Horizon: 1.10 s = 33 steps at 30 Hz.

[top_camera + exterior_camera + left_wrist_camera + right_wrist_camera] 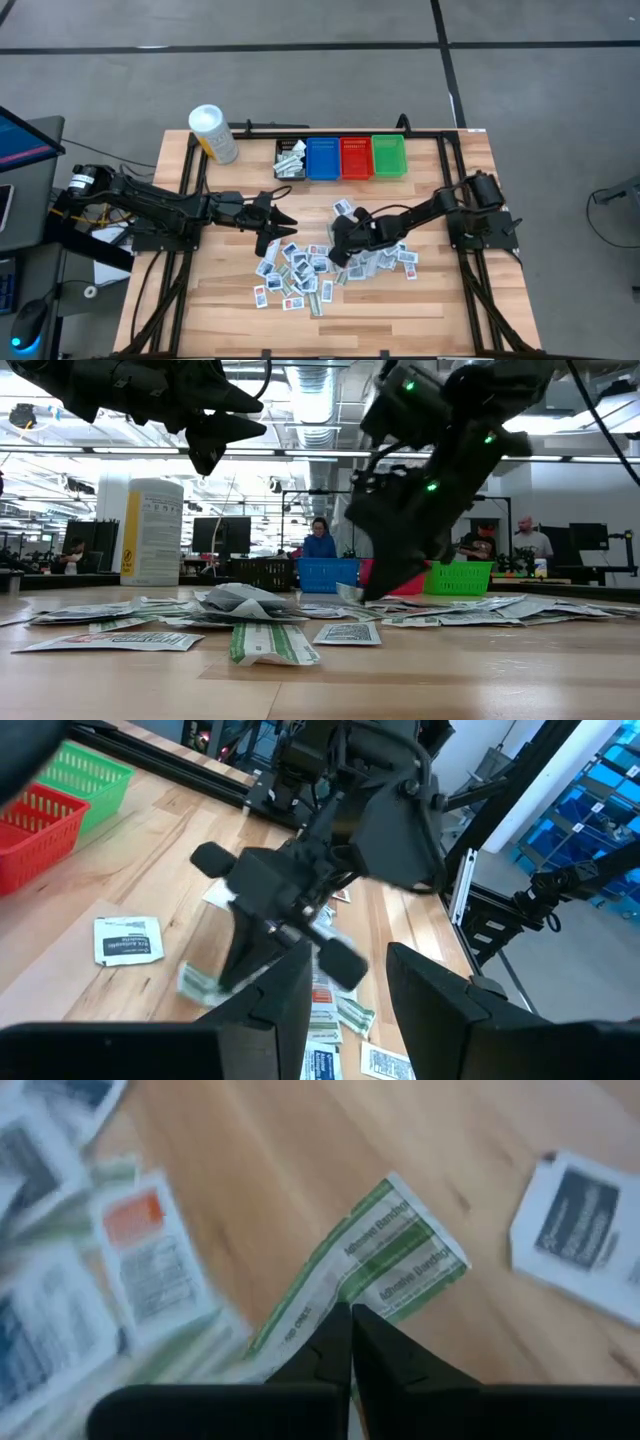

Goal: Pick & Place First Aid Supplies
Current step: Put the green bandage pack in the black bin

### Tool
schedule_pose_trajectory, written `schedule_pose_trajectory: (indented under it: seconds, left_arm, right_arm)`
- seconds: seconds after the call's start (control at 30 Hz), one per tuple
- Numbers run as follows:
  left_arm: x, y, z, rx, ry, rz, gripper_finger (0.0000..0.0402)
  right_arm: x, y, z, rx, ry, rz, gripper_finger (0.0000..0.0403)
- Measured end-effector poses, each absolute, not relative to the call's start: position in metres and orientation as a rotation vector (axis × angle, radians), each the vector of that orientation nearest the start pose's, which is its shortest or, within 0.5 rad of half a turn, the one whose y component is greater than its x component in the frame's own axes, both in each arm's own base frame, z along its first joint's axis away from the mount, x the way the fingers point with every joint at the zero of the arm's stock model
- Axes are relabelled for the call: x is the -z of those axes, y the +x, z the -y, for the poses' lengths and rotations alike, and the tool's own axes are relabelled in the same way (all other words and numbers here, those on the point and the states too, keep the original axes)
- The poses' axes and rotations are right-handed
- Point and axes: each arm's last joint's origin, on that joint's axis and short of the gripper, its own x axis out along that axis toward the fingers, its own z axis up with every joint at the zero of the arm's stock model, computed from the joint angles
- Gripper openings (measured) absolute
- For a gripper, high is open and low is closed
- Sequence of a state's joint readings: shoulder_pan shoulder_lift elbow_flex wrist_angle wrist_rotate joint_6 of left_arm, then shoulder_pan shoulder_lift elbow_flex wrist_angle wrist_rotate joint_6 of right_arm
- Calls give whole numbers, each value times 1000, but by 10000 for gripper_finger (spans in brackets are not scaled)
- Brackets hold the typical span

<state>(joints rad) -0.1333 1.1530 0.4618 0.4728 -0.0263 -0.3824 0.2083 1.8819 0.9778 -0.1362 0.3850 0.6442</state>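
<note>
Dozens of small flat packets (300,272) scattered mid-frame on the tabletop (220,300), white with blue, red or green print. Four bins up top. Right tool (351,1312) pinched on a green-striped packet (385,1260); left tool (283,221) part-open, empty, just left of the pile.

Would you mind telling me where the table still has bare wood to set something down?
The table is bare along its near edge below the packets, on the right past the right gripper, and on the left under the left gripper. The middle is crowded with packets; the far edge holds the white tub and the bins.
</note>
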Motion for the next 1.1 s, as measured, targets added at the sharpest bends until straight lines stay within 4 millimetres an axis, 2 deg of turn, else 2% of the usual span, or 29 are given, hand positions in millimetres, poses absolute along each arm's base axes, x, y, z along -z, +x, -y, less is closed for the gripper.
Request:
schedule_pose_trajectory:
  seconds: [0.13, 0.33, 0.57, 0.7, 0.83, 0.97, 1.1]
  left_arm:
    - [-214, 232, 30, 52, -362, -232, 131]
    - [-216, 233, 30, 51, -363, -215, 131]
    - [-226, 234, 29, 22, -380, -98, 131]
    - [-231, 235, 22, -127, -517, -11, 131]
    - [-232, 235, 10, -239, -739, 59, 131]
    - [-232, 235, -5, -296, -936, 120, 131]
    - [-236, 235, -17, -318, -1016, 190, 131]
  right_arm:
    - [-150, 339, -59, 492, 260, -789, 1]
    - [-189, 330, -54, 517, 223, -672, 1]
    - [-234, 321, -50, 533, 229, -479, 1]
    - [-259, 318, -49, 500, 207, -361, 0]
    - [-279, 314, -48, 476, 183, -262, 0]
    - [-290, 313, -44, 509, 153, -191, 0]
    - [-296, 313, -36, 578, 144, -146, 0]
